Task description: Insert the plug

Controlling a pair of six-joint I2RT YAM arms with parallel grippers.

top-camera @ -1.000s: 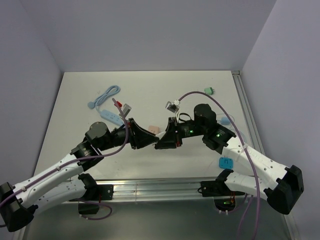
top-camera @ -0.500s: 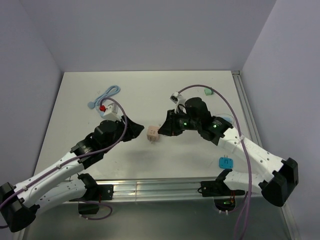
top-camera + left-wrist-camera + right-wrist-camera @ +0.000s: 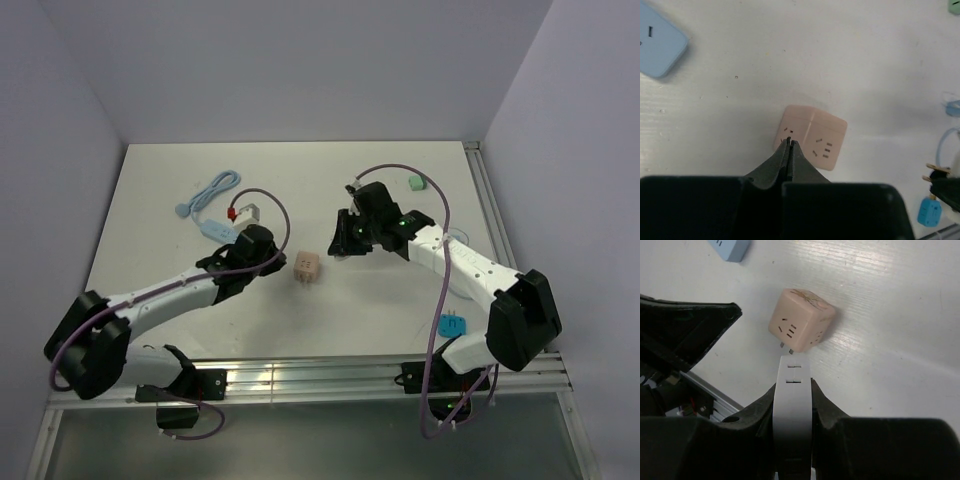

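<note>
While your right gripper [image 3: 793, 390] grasps the flat white plastic plug [image 3: 792, 371], its long axis and prongs point at the pink plastic socket cube [image 3: 801, 320] just ahead, your clenched, empty left gripper [image 3: 790, 144] flanking the opposite side.

The left fingers [image 3: 774, 164] touch; the right fingers [image 3: 761, 407] clamp, partly apart.

No text, label, brand or number can be read anywhere. The pink socket cube [image 3: 800, 322] shows only slot openings and a faint brown scrawl on one face, too tangled to read.
</note>
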